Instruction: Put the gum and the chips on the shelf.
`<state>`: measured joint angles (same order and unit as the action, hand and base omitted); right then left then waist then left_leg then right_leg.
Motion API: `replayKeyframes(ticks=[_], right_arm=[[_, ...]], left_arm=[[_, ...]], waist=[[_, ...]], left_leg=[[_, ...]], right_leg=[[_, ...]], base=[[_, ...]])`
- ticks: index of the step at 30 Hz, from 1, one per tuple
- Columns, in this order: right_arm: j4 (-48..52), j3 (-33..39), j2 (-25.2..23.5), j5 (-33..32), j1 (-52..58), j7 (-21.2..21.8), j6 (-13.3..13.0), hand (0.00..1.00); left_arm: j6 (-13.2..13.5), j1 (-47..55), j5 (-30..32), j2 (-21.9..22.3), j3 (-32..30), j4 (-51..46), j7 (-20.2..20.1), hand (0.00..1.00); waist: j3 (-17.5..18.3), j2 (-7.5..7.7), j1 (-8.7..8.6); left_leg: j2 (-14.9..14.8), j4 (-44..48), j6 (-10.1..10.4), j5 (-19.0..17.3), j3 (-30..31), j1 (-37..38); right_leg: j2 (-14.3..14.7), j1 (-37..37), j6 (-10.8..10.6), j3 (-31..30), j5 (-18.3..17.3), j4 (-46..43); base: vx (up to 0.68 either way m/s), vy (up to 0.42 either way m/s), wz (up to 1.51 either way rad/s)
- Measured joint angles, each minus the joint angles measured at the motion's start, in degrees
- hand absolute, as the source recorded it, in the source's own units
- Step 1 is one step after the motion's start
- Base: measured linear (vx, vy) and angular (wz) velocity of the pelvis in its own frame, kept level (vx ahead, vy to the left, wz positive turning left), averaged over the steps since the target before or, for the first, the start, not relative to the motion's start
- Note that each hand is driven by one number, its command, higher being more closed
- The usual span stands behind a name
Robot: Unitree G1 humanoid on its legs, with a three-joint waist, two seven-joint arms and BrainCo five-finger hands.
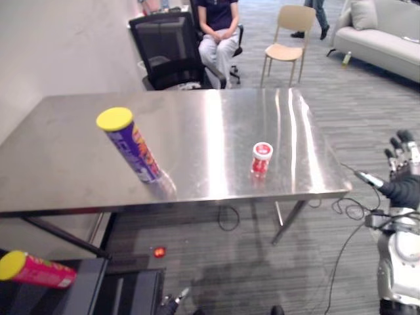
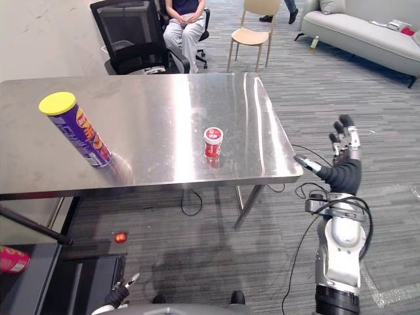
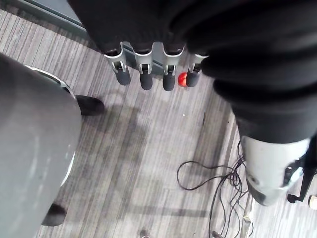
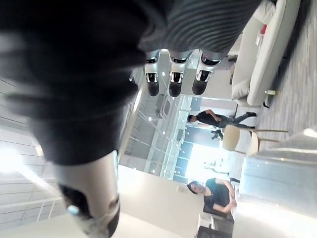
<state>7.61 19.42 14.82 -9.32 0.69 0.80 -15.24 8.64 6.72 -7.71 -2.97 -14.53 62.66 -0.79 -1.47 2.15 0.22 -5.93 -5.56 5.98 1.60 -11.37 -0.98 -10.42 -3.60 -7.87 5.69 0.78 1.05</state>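
low at the bottom edge of the head views, the left robot hand [image 3: 146,78] hangs over the carpeted floor, most of it cut off there. its wrist view shows its fingers straight and loose, holding nothing. one fingertip half hides a small red thing [image 1: 159,251] on the floor; what it is cannot be made out.

the right robot hand [image 2: 342,172] is raised off the near right corner of the tabletop [image 1: 65,157], clear of it. its fingers are straight, its thumb is spread wide, and it is empty.

the purple chips can [image 1: 134,147] stands on the left part of the tabletop, yellow lid up. its label has orange lettering that is too small to read. the gum tub [image 1: 262,158], red with a white top, stands near the front edge, well apart from the can and from both hands. its print cannot be read either.

at lower left a pink can [image 1: 36,270] with a yellow lid stands upright on a dark shelf [image 1: 85,289]. the right eye view cuts most of it off.

beyond the tabletop a person [image 1: 220,29] sits by a black office chair [image 1: 167,49], head out of frame. a beige chair [image 1: 289,39] and a grey sofa [image 1: 387,36] stand farther back.
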Motion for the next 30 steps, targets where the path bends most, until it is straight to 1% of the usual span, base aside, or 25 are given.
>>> replayKeyframes(ticks=[7, 13, 15, 21, 23, 25, 30], right_arm=[[-7.37, -4.23, -0.03, -0.69, -4.29, -0.49, 0.37, 0.0], [-13.37, -6.32, -0.05, -0.68, -7.81, -1.53, 0.93, 0.0], [-15.83, -7.97, -0.16, -0.72, -10.06, -1.66, 1.13, 0.0], [-18.68, -10.17, -0.19, -0.71, -13.87, -2.05, 1.65, 0.0], [-20.26, -11.21, -0.22, -0.69, -15.27, -2.3, 2.37, 0.0], [-21.49, -12.34, -0.23, -0.65, -16.87, -2.32, 2.55, 0.0], [-22.62, -14.75, -0.25, -0.63, -19.2, -2.28, 2.68, 0.0]], left_arm=[[0.04, -0.56, 0.0, -0.06, 0.19, -0.03, 0.42, 0.0], [0.02, -1.62, 0.01, -0.13, 0.81, -0.03, 0.49, 0.0], [-0.03, -1.85, 0.01, -0.14, 0.85, 0.0, 0.52, 0.0], [-0.01, -2.19, 0.01, -0.37, 1.41, -0.02, 0.54, 0.0], [-0.01, -2.27, 0.01, -0.45, 1.65, -0.02, 0.55, 0.0], [-0.01, -2.67, 0.0, -0.56, 1.88, -0.05, 0.56, 0.0], [-0.02, -3.13, 0.01, -0.59, 1.93, -0.18, 0.57, 0.0]], waist=[[-1.19, -0.28, 0.33], [-2.49, -0.36, 1.57], [-2.78, -0.4, 1.7], [-3.59, -0.43, 1.94], [-3.74, -0.43, 1.97], [-4.47, -0.42, 2.27], [-4.92, -0.34, 3.24]], left_leg=[[0.29, 0.08, -0.23, 0.49, 1.59, -0.93], [0.31, 0.08, -0.25, 0.58, 2.71, -0.91], [0.39, 0.08, -0.28, 0.62, 2.78, -0.94], [0.43, -0.02, -0.31, 0.8, 3.32, -0.98], [0.43, -0.14, -0.29, 0.88, 3.65, -0.98], [0.43, -0.22, -0.29, 1.02, 4.14, -0.96], [0.43, -0.24, -0.3, 1.11, 4.36, -0.97]], right_leg=[[-0.31, 0.05, -0.06, 1.44, -0.07, -0.02], [-0.29, 0.81, -0.05, 2.46, -0.08, 0.04], [-0.37, 0.82, -0.05, 2.57, -0.08, 0.04], [-0.37, 1.06, -0.05, 3.09, -0.08, 0.0], [-0.36, 1.26, 0.01, 3.33, -0.13, 0.0], [-0.36, 1.64, 0.03, 3.69, -0.14, 0.01], [-0.37, 1.76, 0.03, 3.93, -0.15, 0.01]], base=[[-0.01, -0.006, 0.12], [0.0, -0.009, 0.09], [0.0, 0.0, 0.0], [-0.01, -0.007, 0.03], [-0.02, -0.01, 0.08], [-0.02, -0.008, 0.1], [0.0, -0.001, 0.01]])
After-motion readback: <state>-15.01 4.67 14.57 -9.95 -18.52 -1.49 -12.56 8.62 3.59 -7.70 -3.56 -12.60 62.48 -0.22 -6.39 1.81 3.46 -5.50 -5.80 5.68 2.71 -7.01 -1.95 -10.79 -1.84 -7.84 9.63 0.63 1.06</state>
